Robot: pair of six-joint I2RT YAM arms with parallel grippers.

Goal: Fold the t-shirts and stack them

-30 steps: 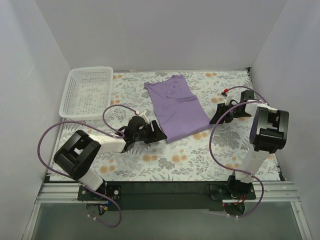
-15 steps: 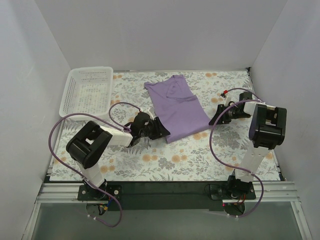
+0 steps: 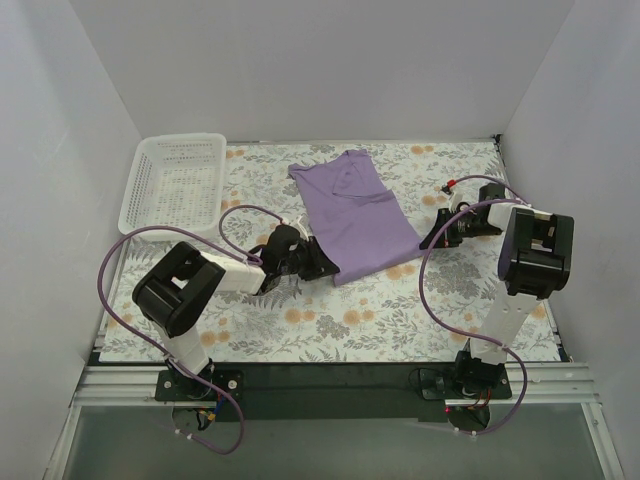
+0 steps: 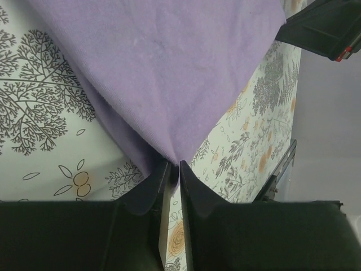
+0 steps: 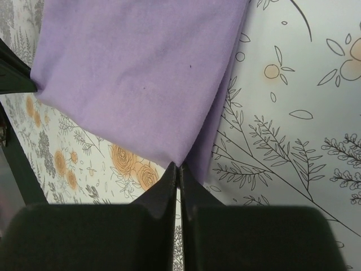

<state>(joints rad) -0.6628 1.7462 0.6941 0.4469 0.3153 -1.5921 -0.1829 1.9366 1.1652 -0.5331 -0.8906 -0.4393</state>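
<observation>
Two t-shirt point(image 3: 352, 210) corners, left end effector point(image 4: 174, 165) pinching one, right end effector point(image 5: 178, 167) other

No text, label, brand, number or sign legible in any view. Surfaces checked: t-shirt point(image 3: 355, 215), plain lavender cloth with no print or readable tag showing; worktop point(image 3: 350, 330) cover, floral pattern only and no lettering. Anything finer is too small to make out from overhead
</observation>
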